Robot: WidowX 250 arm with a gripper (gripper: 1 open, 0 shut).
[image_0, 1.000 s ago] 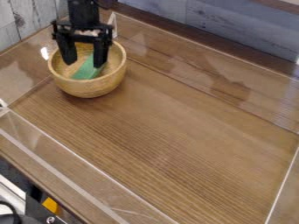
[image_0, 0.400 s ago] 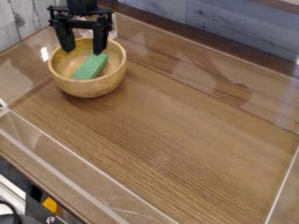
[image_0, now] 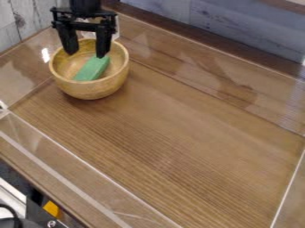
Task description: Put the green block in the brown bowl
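Camera view shows the block [image_0: 92, 68] lying in the bowl [image_0: 71, 86] under the spread, empty tool [image_0: 86, 44], whose fingers could clip the rim on leaving.

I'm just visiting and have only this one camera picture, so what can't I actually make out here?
- The arm above the gripper: cut off by the top edge of the camera view.
- The green block: its underside and how it rests are hidden by the brown bowl wall.
- The bowl's far rim: partly hidden behind the open jaws.
- The dark object with a yellow patch at the bottom left: cut off by the edge, too small to identify.
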